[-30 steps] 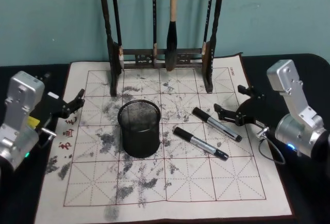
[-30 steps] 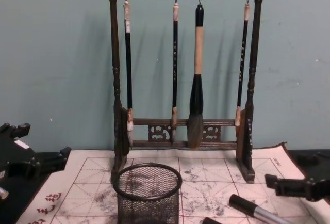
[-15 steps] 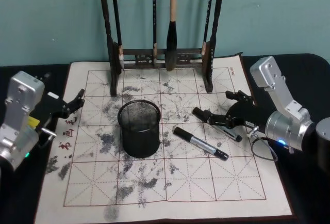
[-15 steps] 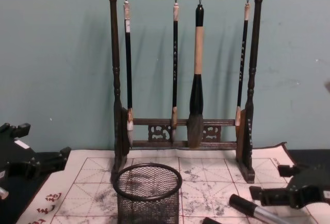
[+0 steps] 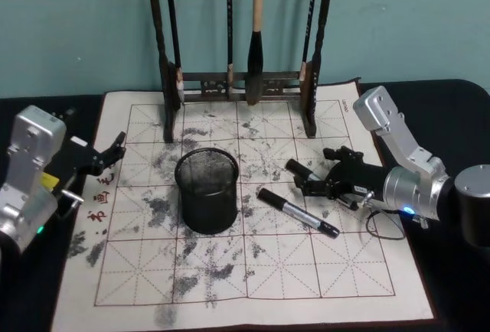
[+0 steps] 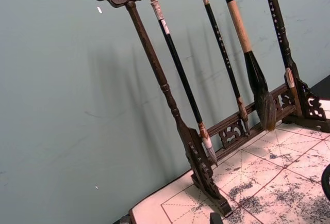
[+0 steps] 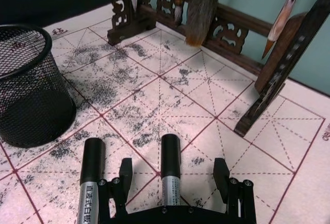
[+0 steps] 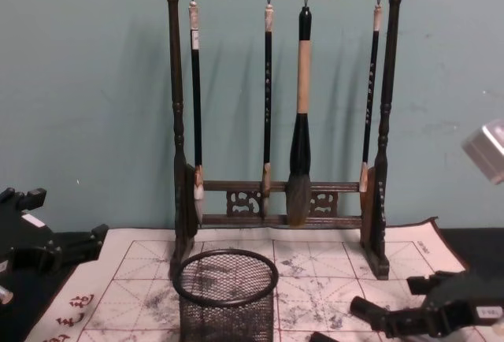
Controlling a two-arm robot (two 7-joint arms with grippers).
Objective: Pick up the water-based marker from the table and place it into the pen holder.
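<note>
Right now my right tool (image 5: 317,173) hangs low over the cream cloth (image 5: 253,271) on the black tabletop (image 5: 452,95), fingers spread. They straddle the water-based marker (image 7: 170,170), which lies flat on the cloth between them, with a gap on either side. A second marker (image 5: 297,212) lies just beside it, outside my fingers, toward the pen holder (image 5: 207,190). That cup stands upright on the cloth, well apart from the tool. My left tool (image 5: 113,153) sits at the cloth's left edge, fingers spread, gripping nothing.
</note>
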